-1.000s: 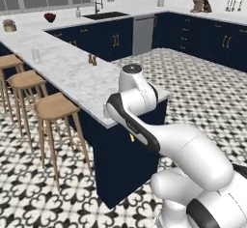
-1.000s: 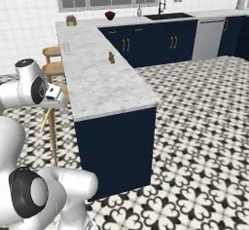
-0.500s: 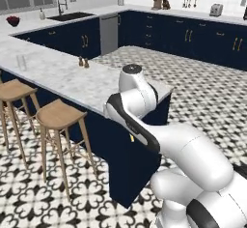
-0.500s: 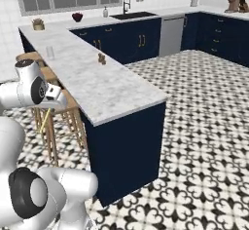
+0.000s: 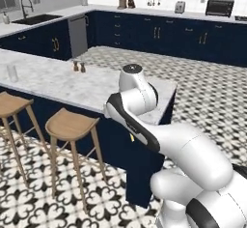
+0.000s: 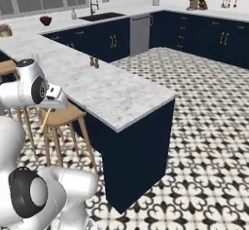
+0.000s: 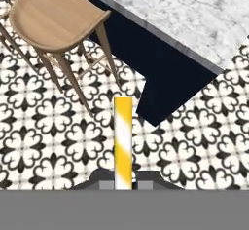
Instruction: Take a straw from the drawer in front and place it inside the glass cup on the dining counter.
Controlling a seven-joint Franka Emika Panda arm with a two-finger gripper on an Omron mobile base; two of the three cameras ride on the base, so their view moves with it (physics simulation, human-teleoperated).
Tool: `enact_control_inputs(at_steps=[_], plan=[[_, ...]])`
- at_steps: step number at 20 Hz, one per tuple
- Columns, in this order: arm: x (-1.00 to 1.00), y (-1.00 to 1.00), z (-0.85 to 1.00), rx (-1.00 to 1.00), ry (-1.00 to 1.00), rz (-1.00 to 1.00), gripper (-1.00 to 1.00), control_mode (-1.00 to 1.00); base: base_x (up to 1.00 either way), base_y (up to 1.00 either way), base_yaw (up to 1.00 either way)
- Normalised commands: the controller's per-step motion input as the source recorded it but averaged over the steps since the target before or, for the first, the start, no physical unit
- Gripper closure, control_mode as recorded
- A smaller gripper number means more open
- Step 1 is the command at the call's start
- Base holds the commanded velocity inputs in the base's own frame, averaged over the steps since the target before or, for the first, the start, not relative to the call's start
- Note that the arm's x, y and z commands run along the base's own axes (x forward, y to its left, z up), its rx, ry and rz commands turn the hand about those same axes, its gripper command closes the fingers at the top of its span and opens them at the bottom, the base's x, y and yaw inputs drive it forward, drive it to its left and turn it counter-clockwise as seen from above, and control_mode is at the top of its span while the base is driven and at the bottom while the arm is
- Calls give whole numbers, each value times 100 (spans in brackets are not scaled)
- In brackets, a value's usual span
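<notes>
My gripper [image 7: 123,181] is shut on the yellow straw [image 7: 123,141], which points away from the hand over the patterned floor. From the right base, the straw [image 6: 44,121] hangs below the hand beside a stool. A short yellow piece of the straw [image 5: 131,137] shows under the forearm. The glass cup [image 5: 10,72] stands upright on the dining counter [image 5: 58,84] far to the left, well away from the gripper. The counter's marble end [image 6: 116,97] lies right of the arm. The drawer is out of view.
Two wooden stools [image 5: 72,124] [image 5: 9,104] stand along the counter's near side; one stool [image 7: 56,14] is close to the hand. Two small shakers [image 5: 78,67] sit mid-counter. Navy cabinets, a sink [image 6: 99,15] and appliances line the far walls. Patterned floor lies open to the right.
The whole scene has shifted in both base views, so the base has moved along and around the counter's end. The arm holds the same pose with the straw in its grip.
</notes>
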Motion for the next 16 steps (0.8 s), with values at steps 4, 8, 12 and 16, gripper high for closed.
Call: enact_control_inputs(at_steps=[4, 8, 12, 16], plan=[[0, 0, 0, 0, 0, 0, 100, 100, 4, 100, -39], [0, 0, 0, 0, 0, 0, 100, 100, 4, 100, -38], [0, 0, 0, 0, 0, 0, 100, 100, 4, 100, -38], [0, 0, 0, 0, 0, 0, 100, 100, 4, 100, -37]])
